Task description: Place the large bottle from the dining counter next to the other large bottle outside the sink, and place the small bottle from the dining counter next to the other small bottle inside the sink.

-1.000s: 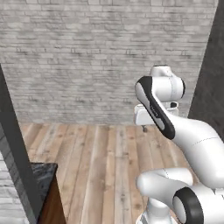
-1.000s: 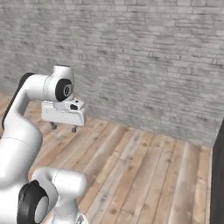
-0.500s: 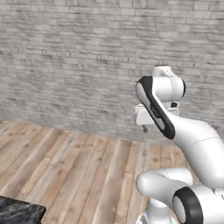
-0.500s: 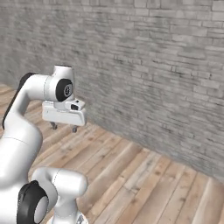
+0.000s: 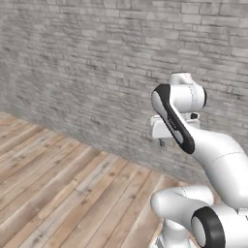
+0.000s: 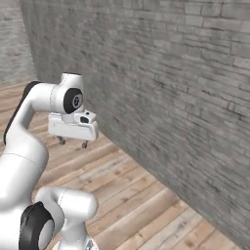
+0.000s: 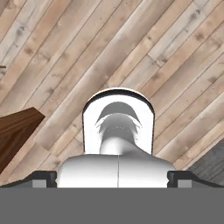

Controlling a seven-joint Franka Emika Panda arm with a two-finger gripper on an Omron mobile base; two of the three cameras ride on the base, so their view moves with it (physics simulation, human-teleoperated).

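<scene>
pincer (image 6: 72,142) state: fingers spread wide, nothing between them, pointing down at the floor (image 5: 63,189) from a folded arm. in the hand view the two dark fingertips (image 7: 43,178) sit at opposite lower corners, with bare floor planks beyond and a brown wooden corner (image 7: 15,131) at the left edge.

location of task items: neither bottle, the bench nor the sink can be placed from here; both base views face a grey brick wall (image 5: 97,72) above the floor.

handling, as a judgement: the bottles are likely rigid, smooth and round, so prone to slip or roll if tipped. the large black one will be heavier and near the limit of the fingers' spread; take it around the body at the label band, held upright. the small brown one is lighter and easily knocked over; grip it mid-body, not at the neck.

change from earlier frames: the whole picture has shifted, so the base has turned. the black slab corner at the lower left of the left base view is gone. arm pose and finger spread are unchanged.
</scene>
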